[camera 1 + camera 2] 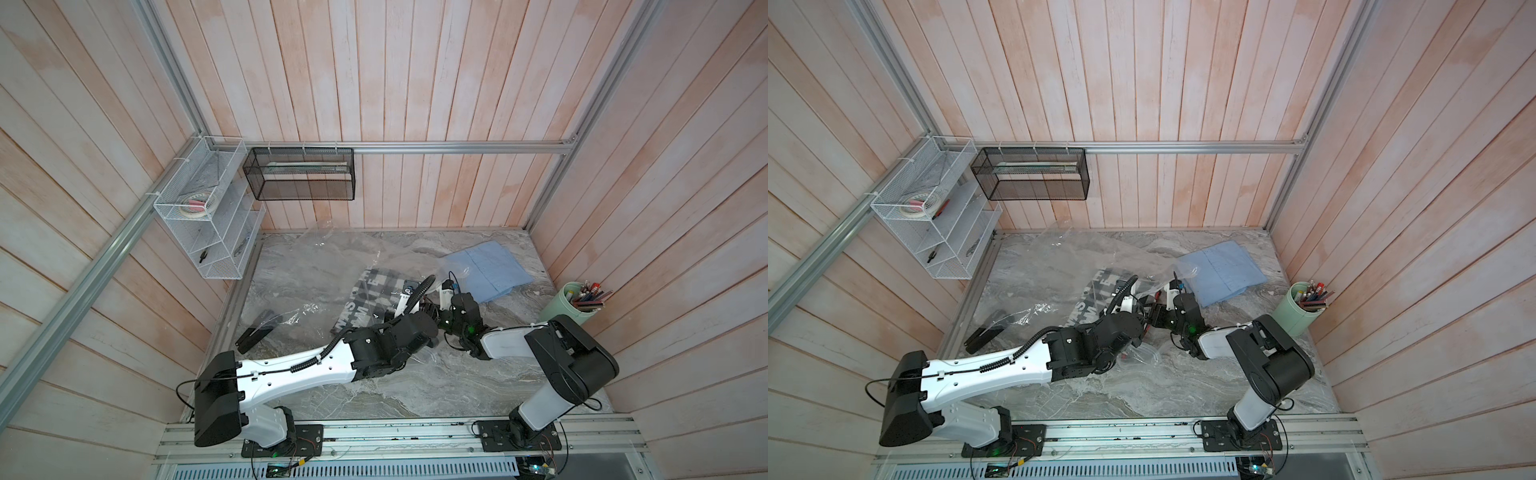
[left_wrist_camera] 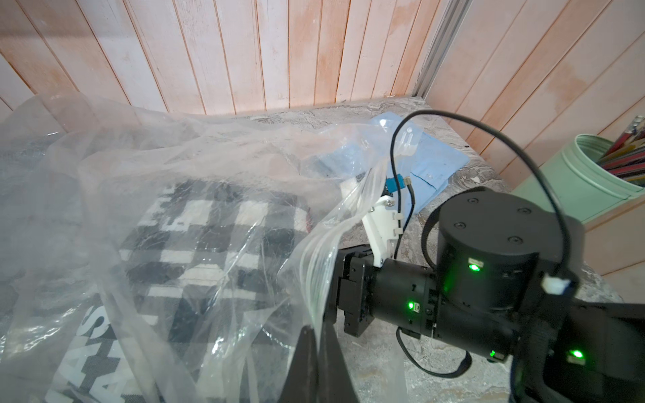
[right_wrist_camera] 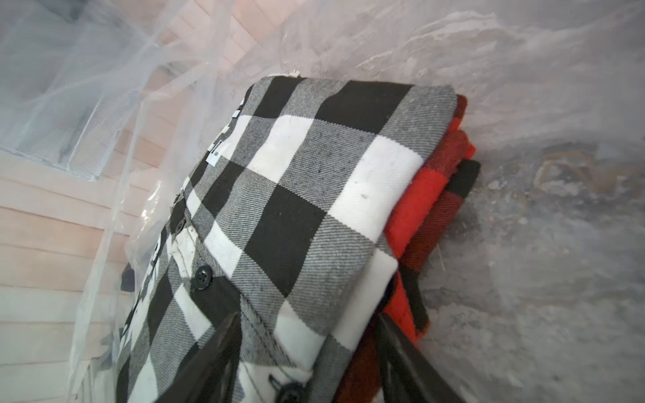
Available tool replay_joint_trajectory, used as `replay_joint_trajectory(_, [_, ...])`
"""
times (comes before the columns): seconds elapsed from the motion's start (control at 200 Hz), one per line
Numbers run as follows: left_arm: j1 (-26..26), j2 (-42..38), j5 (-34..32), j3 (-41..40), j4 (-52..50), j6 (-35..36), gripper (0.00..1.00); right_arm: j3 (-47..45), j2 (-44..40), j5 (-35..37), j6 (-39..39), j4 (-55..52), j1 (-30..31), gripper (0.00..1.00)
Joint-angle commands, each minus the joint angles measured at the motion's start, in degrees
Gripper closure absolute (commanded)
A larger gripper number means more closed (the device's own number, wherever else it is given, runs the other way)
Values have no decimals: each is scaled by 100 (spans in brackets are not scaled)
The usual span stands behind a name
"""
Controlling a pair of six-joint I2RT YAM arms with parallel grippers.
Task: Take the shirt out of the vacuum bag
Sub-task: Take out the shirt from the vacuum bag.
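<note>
Left of centre on the counter, the vacuum bag lies with the plaid shirt inside. Its mouth film is pinched shut in the left hand. The right hand is set inside, jaws straddling the shirt's fold; it is not yet clamped. A deep bite should be taken, then a straight draw rightward, mouth held raised.

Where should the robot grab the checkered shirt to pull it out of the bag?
Grab the checkered shirt by its thick folded edge facing the vacuum bag mouth. Come in through that opening, fingers above and below, because it lies flat.
</note>
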Motion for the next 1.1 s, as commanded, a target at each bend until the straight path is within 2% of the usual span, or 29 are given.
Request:
replay_joint_trajectory(0.0, [-44,-73,-174,-94,-12,-129,100,197,158,-132,50,202,75,39])
replay_joint_trajectory(0.28, [-43,-102,-234,-201,-46,-187,100,391,436,-221,144,276,215,44])
replay_joint_trajectory(0.37, [-40,-118,-231,-281,-55,-232,100,392,373,-229,197,315,217,52])
replay_joint_trajectory(0.615, [-40,-175,-272,-398,-65,-304,100,520,35,-194,155,102,217,64])
replay_joint_trajectory(0.795, [-42,-210,-291,-458,-29,-312,100,565,-128,-187,196,59,258,67])
replay_joint_trajectory(1.095, [-44,-241,-279,-546,-37,-354,100,583,-164,-185,220,26,303,67])
